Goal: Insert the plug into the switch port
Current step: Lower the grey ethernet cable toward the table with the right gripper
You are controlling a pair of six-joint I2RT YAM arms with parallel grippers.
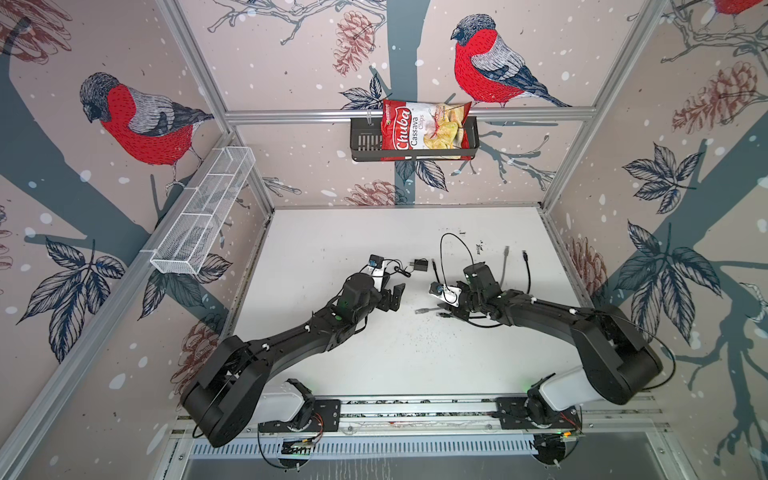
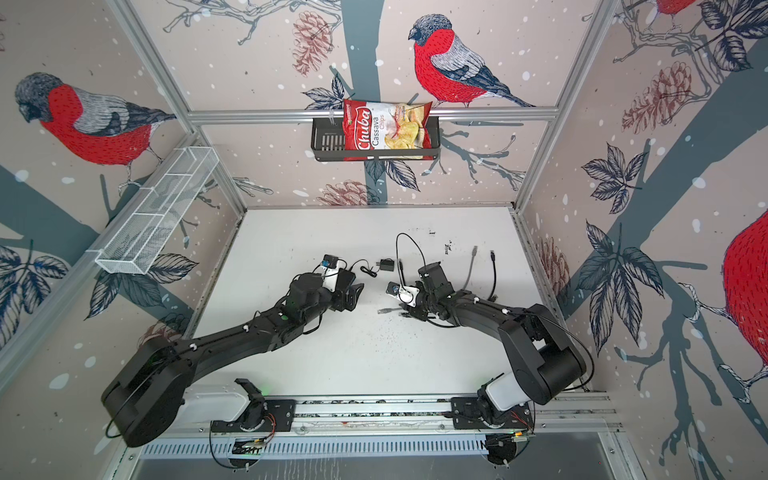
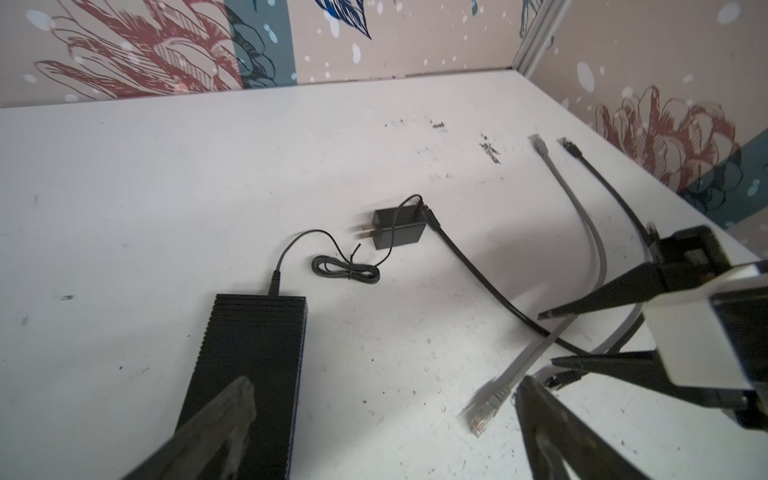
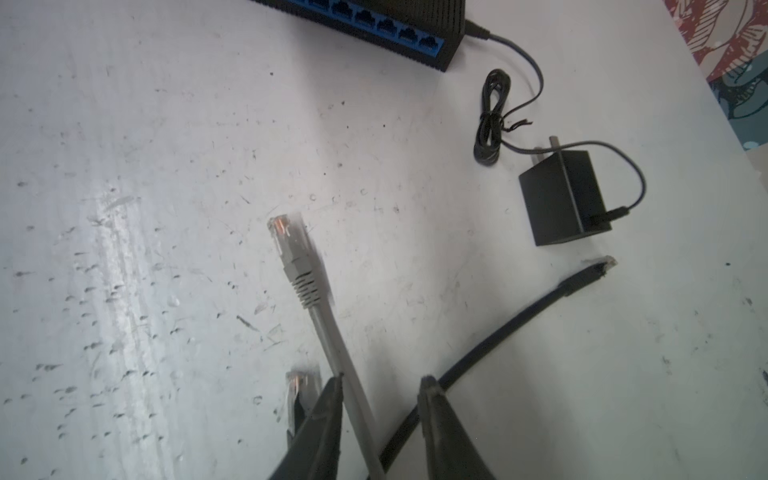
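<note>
**A:** How much of the switch actually shows?

**B:** Not much. The switch (image 3: 249,353) lies flat on the table (image 1: 374,232), but in both top views the left arm covers most of it. In the left wrist view its near end sits under one finger (image 3: 224,419) of the left gripper (image 3: 384,382), whose jaws are spread wide and hold nothing. The right wrist view crops it to a corner with a row of blue ports (image 4: 386,25).

**A:** And the plug?

**B:** The grey plug (image 4: 286,241) points toward the switch's port side, well apart from it and not inserted. Its grey cable (image 4: 328,340) runs between the jaws of the right gripper (image 4: 384,377). They are partly apart, with the cable against one and a gap to the other. I cannot tell whether the cable is lifted. A second plug (image 4: 301,386) is half hidden behind that jaw.

**A:** What's around it?

**B:** A black adapter (image 3: 399,232) lies just past the switch's cord end, with a black cable (image 3: 478,274) beside it. The white table is scuffed and speckled. Bird wallpaper (image 1: 291,62) covers the walls. Far beyond the switch, a black basket (image 1: 363,139) holds a bag of chips (image 1: 424,124).
</note>
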